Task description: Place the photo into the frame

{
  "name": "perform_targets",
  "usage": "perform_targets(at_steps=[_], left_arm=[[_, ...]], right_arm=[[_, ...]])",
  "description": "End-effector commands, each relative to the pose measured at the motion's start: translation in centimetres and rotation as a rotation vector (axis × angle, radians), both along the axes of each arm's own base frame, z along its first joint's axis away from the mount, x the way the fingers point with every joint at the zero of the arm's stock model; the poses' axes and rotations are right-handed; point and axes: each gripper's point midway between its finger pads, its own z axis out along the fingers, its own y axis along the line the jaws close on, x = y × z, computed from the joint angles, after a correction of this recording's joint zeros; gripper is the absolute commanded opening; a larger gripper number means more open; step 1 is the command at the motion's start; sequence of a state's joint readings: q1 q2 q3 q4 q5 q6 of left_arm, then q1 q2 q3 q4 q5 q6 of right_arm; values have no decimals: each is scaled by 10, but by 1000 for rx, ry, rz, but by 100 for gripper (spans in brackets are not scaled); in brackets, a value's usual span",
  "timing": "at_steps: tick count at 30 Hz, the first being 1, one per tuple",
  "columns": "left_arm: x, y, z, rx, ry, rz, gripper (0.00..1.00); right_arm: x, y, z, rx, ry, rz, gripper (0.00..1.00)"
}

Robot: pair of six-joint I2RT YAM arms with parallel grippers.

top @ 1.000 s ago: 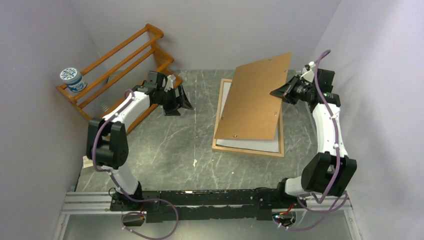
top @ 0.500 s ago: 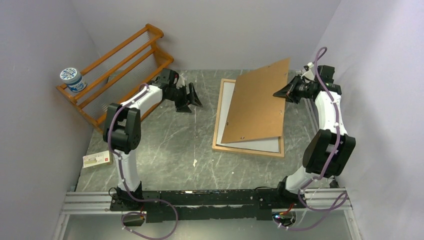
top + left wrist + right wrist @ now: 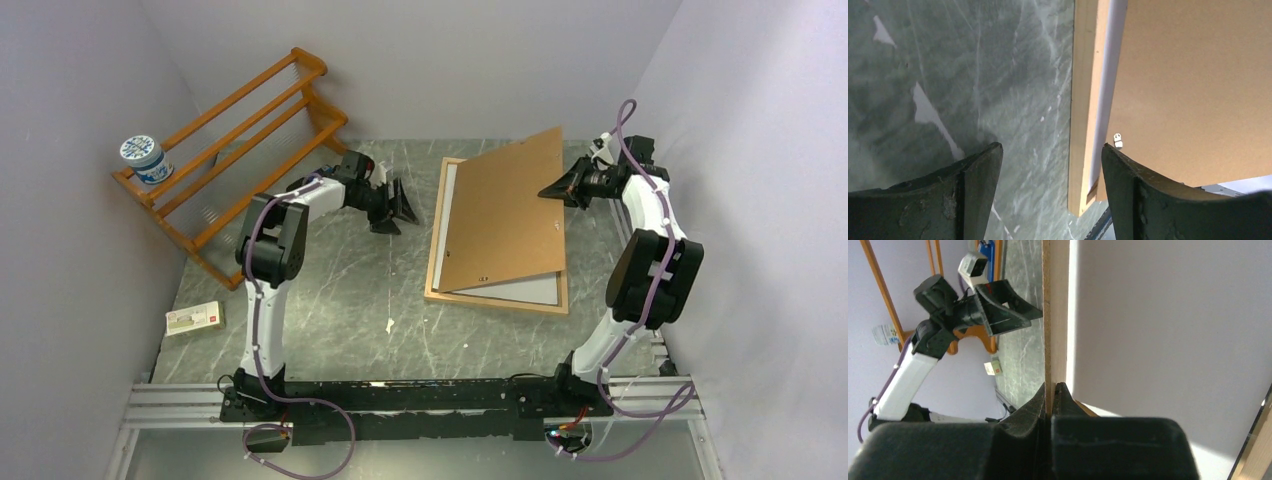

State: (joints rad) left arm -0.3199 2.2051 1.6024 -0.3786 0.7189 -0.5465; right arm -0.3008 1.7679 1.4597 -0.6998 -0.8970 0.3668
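Photo, white side up, lies in the frame, flat on the table just ahead of the left gripper, whose fingers stand wide apart. Above it slants the brown backing board, its raised edge clamped in the right gripper.

Light-wood frame lying flat, white-backed photo inside it

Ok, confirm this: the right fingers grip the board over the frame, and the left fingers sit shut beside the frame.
Wrong on one point: the left fingers are open, not shut, as the left wrist view shows. The right fingers do grip the board over the frame.
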Motion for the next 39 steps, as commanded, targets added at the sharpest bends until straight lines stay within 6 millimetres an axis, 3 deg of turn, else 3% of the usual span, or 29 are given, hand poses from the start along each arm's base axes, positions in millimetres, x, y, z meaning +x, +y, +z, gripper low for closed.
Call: perform_targets(at_steps=[1, 9, 22, 31, 39], left_arm=[[14, -16, 3, -80, -30, -27, 76], [20, -27, -16, -93, -11, -46, 73], [27, -44, -32, -142, 51, -23, 71], [17, -55, -45, -131, 96, -23, 48], [13, -55, -50, -110, 109, -20, 40]], right_arm=[[9, 7, 26, 50, -125, 102, 0], [24, -1, -1, 15, -78, 109, 0], [30, 3, -18, 67, -64, 102, 0], [26, 12, -8, 144, -108, 68, 0], [23, 29, -29, 116, -73, 122, 0]])
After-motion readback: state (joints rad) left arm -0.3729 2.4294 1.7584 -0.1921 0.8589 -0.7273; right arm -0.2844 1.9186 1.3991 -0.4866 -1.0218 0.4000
